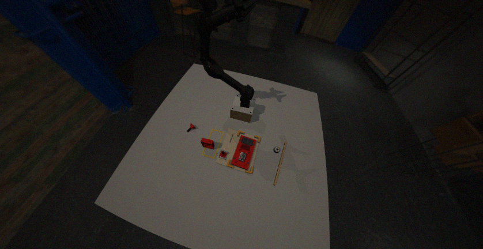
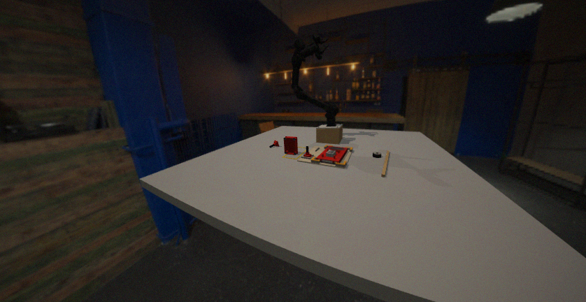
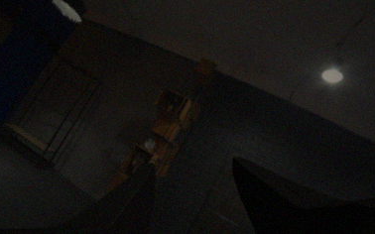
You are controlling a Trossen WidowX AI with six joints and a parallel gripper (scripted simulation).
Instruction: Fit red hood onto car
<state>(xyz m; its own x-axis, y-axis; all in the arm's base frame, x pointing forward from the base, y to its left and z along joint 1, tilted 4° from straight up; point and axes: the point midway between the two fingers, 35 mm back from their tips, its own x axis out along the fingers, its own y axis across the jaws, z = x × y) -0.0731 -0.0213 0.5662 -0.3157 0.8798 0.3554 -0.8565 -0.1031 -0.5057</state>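
The red hood (image 1: pixel 207 143) (image 2: pixel 290 145) stands upright on one edge on the table, left of the chassis, with its flat face vertical. The red chassis (image 1: pixel 236 161) (image 2: pixel 338 156) lies in the jig between orange corner brackets. Its grey engine block (image 1: pixel 242 156) (image 2: pixel 331 152) sits on the deck. The pegs and the hood's corner holes are too small to make out clearly. My gripper (image 2: pixel 326 43) (image 3: pixel 193 167) is open and empty, raised high above the table behind the robot's base, far from the hood. In the wrist view its two dark fingertips stand apart.
A yellow outline (image 1: pixel 208 156) surrounds the hood's spot. A small red and black piece (image 1: pixel 223 154) (image 2: pixel 307 154) sits beside the chassis. Another red and black piece (image 1: pixel 191 127) (image 2: pixel 275 143) lies farther left. A wheel (image 1: pixel 276 149) (image 2: pixel 376 154) and a wooden strip (image 1: pixel 280 162) (image 2: pixel 385 164) lie right.
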